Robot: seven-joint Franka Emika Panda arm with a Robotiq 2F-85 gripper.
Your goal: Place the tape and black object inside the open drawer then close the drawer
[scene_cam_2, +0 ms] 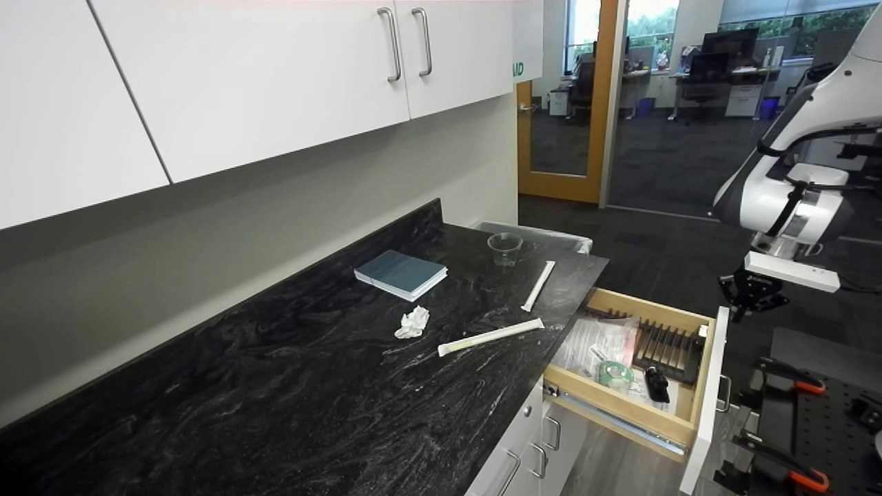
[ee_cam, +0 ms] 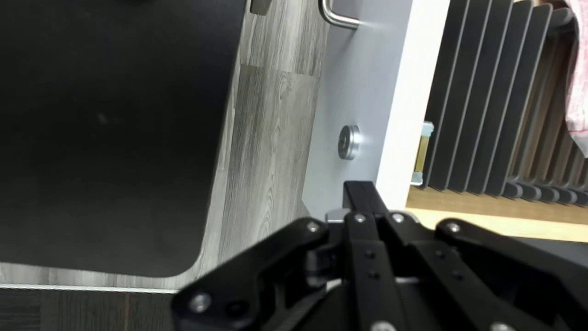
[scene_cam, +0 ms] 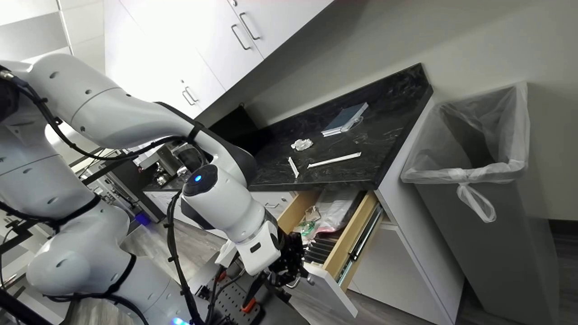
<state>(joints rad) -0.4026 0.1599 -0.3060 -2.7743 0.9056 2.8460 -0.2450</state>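
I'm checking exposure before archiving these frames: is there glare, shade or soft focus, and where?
In an exterior view, the upper cabinets wash out nearly to white; in both exterior views, the wall beneath them lies in shade; in the wrist view, the front rim of the drawer is blown out white, and the end effector looks slightly soft toward the bottom edge.

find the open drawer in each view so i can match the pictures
In an exterior view: the open drawer is below and right of centre.
In an exterior view: the open drawer is at lower right.
Wrist view: the open drawer is at right, partly out of frame.
Shared landmark: the dark slatted rack inside it.
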